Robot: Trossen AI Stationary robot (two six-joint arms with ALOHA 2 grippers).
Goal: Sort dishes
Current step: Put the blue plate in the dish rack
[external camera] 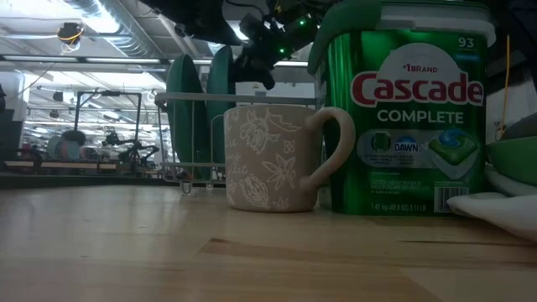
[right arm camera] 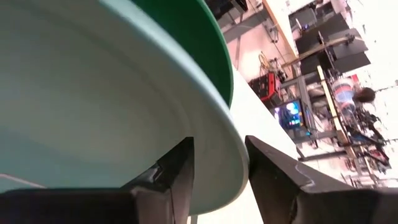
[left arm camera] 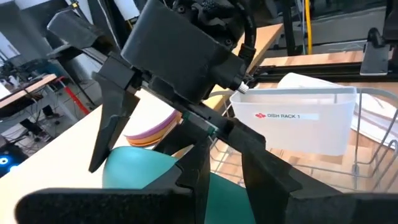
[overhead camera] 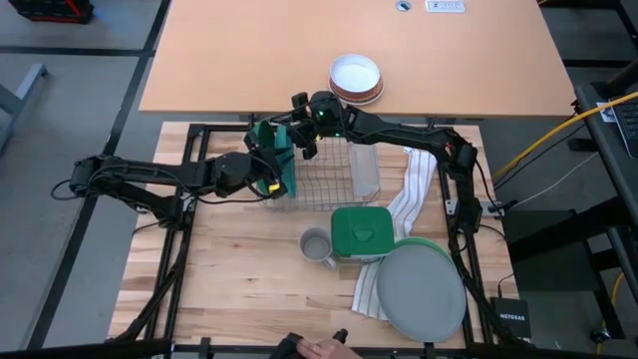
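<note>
The teal plate (right arm camera: 93,93) stands on edge at the left end of the wire dish rack (overhead camera: 334,175), beside the dark green plate (right arm camera: 186,31); both show in the low view (external camera: 220,84). My right gripper (right arm camera: 217,162) is open, one finger on each side of the teal plate's upper rim. My left gripper (left arm camera: 225,168) is at the plate's near side (overhead camera: 282,168), part open. The grey plate (overhead camera: 424,289) lies flat on the light green plate (overhead camera: 419,242) at the table's near right. My left gripper has the teal plate's rim (left arm camera: 221,196) between its two fingers, coming level from the table's left. The fingers hide the place of contact. The plate stands upright in the rack.
A grey mug (overhead camera: 317,245) and a green Cascade tub (overhead camera: 361,231) stand in front of the rack. A striped towel (overhead camera: 409,194) lies under the plates. A white cutlery holder (left arm camera: 298,118) hangs on the rack. A white bowl (overhead camera: 356,78) sits on the far table.
</note>
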